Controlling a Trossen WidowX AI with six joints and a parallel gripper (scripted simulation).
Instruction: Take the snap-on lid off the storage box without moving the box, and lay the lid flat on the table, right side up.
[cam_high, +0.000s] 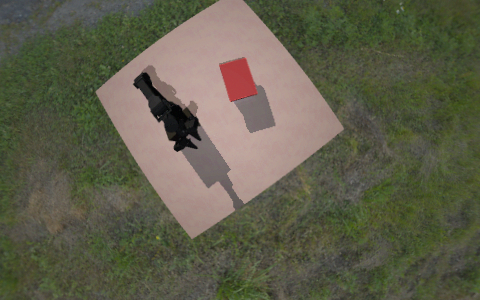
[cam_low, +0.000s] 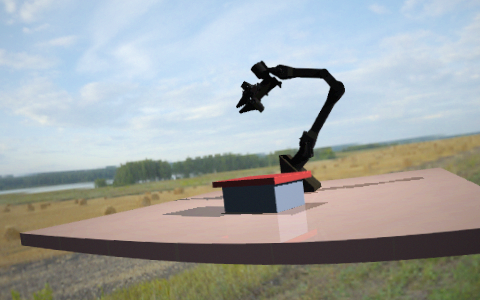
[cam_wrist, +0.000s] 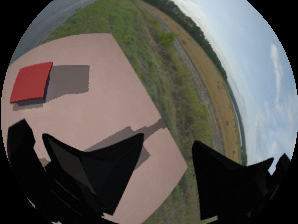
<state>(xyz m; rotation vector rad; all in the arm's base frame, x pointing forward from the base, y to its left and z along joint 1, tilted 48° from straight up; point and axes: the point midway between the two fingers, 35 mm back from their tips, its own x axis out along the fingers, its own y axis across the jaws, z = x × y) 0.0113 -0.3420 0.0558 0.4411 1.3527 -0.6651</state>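
Observation:
The red lid (cam_high: 238, 80) (cam_low: 265, 179) (cam_wrist: 32, 82) sits level on top of the storage box, its rim overhanging the walls. The box (cam_low: 250, 199) shows dark blue and pale blue sides in the exterior view and stands on the table; from above the lid hides it. My gripper (cam_high: 199, 144) (cam_low: 238, 110) (cam_wrist: 169, 141) is partly open, with nothing between its fingers. It hangs high above the table, well away from the lid, and is tilted rather than pointing straight down. In the wrist view the lid lies far off to the left.
The pink table (cam_high: 300, 115) (cam_low: 150, 230) (cam_wrist: 100, 110) is a square slab with grass beyond its edges. The arm's base (cam_low: 311, 183) stands behind the box in the exterior view. Long shadows of the arm and box fall across the table top.

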